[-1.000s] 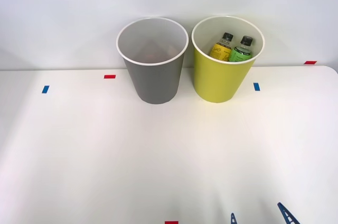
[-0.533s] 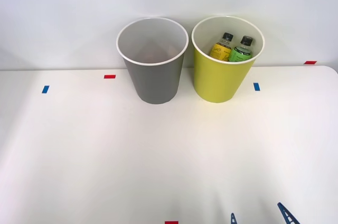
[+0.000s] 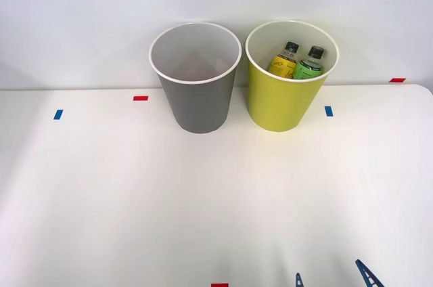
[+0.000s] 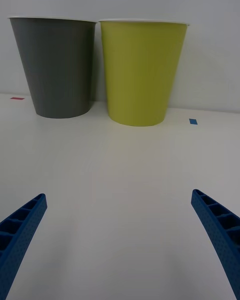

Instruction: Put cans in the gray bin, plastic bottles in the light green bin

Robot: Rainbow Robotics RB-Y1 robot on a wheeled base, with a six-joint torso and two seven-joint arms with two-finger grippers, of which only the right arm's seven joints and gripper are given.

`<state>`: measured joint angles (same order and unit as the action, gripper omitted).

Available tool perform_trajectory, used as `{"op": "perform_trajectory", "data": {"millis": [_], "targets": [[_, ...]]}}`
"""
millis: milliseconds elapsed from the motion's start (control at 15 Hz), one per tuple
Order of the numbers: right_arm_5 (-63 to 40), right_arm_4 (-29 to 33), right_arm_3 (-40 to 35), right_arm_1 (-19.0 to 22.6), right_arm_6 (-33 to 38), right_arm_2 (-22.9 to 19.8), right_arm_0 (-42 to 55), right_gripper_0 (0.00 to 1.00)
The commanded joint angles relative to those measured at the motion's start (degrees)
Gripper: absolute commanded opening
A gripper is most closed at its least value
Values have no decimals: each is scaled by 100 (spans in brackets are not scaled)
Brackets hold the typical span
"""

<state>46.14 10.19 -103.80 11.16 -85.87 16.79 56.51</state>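
Note:
The gray bin stands at the back of the white table, with the light green bin close beside it on its right. Two plastic bottles with black caps lean inside the light green bin, one with a yellow label and one with a green label. A faint reddish shape shows low inside the gray bin; I cannot tell what it is. My right gripper hovers open near the table's front edge, well short of both bins, with nothing between its fingers.
Small red tape marks and blue tape marks dot the table. A pale wall rises right behind the bins. Open tabletop stretches between the gripper and the bins.

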Motion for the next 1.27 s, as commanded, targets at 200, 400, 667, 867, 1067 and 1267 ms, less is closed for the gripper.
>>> {"op": "perform_trajectory", "data": {"millis": [200, 400, 667, 867, 1067, 1267], "targets": [[0, 0, 0, 0, 0, 0, 0, 100], [0, 0, 0, 0, 0, 0, 0, 100], [0, 0, 0, 0, 0, 0, 0, 100], [0, 0, 0, 0, 0, 0, 0, 100], [0, 0, 0, 0, 0, 0, 0, 100], [0, 0, 0, 0, 0, 0, 0, 100]]}}
